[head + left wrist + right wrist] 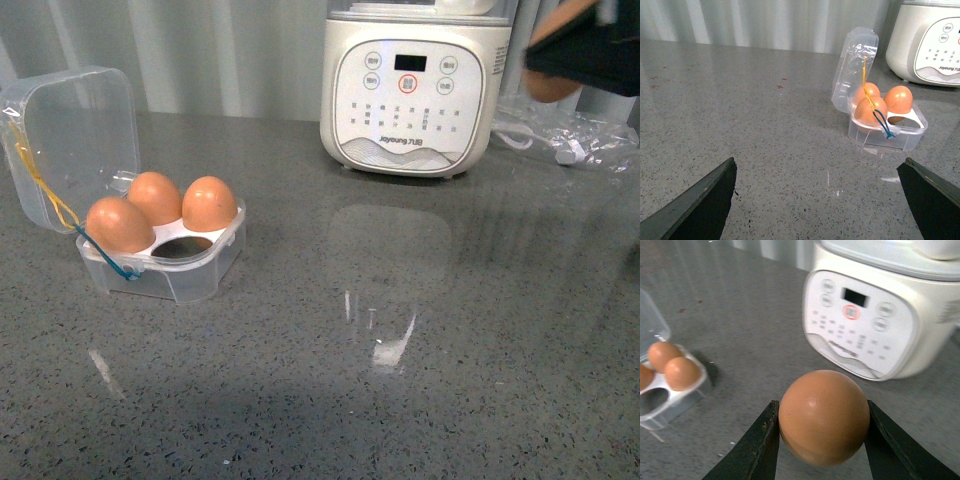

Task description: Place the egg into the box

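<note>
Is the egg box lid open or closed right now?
Open. The clear lid stands tilted back behind the box, three eggs uncovered, one hole empty.

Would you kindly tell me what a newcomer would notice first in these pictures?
An orange-brown egg sits clamped in the right gripper, held up just right of the white appliance at the back. At the front view's left, the clear box stands open, holding three eggs and one empty hole at its near right.
</note>
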Action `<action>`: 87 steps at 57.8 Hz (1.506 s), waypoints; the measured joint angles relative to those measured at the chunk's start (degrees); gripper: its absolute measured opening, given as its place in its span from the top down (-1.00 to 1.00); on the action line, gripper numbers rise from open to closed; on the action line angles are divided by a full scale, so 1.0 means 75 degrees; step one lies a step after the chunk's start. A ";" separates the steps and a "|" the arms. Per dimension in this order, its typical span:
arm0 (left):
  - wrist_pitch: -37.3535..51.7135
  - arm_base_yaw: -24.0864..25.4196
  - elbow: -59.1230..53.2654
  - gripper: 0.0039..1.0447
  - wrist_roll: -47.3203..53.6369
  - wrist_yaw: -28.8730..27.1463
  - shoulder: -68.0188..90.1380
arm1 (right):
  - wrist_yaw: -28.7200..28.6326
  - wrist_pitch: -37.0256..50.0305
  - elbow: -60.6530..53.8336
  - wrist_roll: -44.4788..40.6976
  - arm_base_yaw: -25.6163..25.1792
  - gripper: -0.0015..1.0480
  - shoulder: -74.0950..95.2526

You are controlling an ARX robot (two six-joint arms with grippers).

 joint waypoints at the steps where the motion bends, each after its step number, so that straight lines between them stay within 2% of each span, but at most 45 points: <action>1: 0.0000 0.0000 0.0000 -0.87 0.0000 0.0000 0.0000 | -0.0006 0.0000 0.0038 0.0003 0.0076 0.22 0.0052; 9: 0.0000 0.0000 0.0000 -0.87 0.0000 0.0000 0.0000 | -0.0329 0.0009 0.0417 0.0172 0.1064 0.22 0.0656; 21: 0.0000 0.0000 0.0000 -0.87 0.0000 0.0000 0.0000 | -0.0495 0.0117 0.0463 0.0152 0.1853 0.22 0.0988; 52: 0.0000 0.0000 0.0000 -0.87 0.0000 0.0000 0.0000 | -0.0632 0.0309 0.1218 0.0146 0.2509 0.22 0.2203; 87: 0.0000 0.0000 0.0000 -0.87 0.0000 0.0000 0.0000 | -0.0259 0.0283 0.2025 0.0105 0.3002 0.22 0.3174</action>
